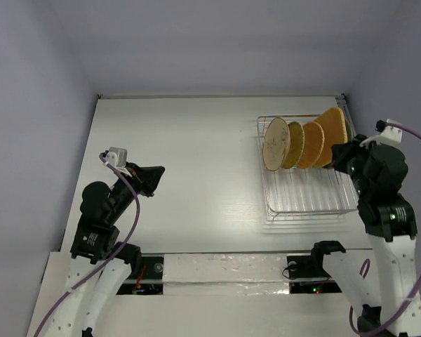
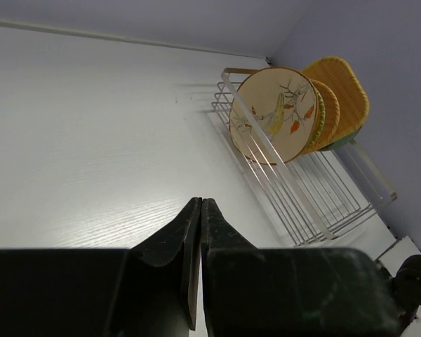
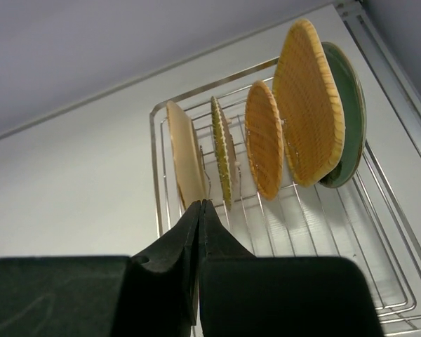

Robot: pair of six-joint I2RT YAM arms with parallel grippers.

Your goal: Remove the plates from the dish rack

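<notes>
The silver wire dish rack (image 1: pixel 305 198) stands at the far right of the white table. Several plates stand upright in it. From left to right they are a cream leaf-pattern plate (image 1: pixel 275 144), a yellow-green rimmed one (image 1: pixel 292 145), a round wicker one (image 1: pixel 311 144), a rounded-square wicker one (image 1: pixel 332 128) and a pale green one (image 3: pixel 352 112). My right gripper (image 1: pixel 335 159) is shut and empty, hovering by the rack's right side near the wicker plates. In the right wrist view its tips (image 3: pixel 200 203) point at the cream plate (image 3: pixel 184 161). My left gripper (image 1: pixel 159 170) is shut and empty over the table's left side, far from the rack (image 2: pixel 323 203).
Grey walls close the table at the back and both sides, and the rack sits close to the right wall (image 1: pixel 393 70). A taped white strip (image 1: pixel 224 270) runs along the near edge between the arm bases. A purple cable (image 1: pixel 130 203) loops over the left arm.
</notes>
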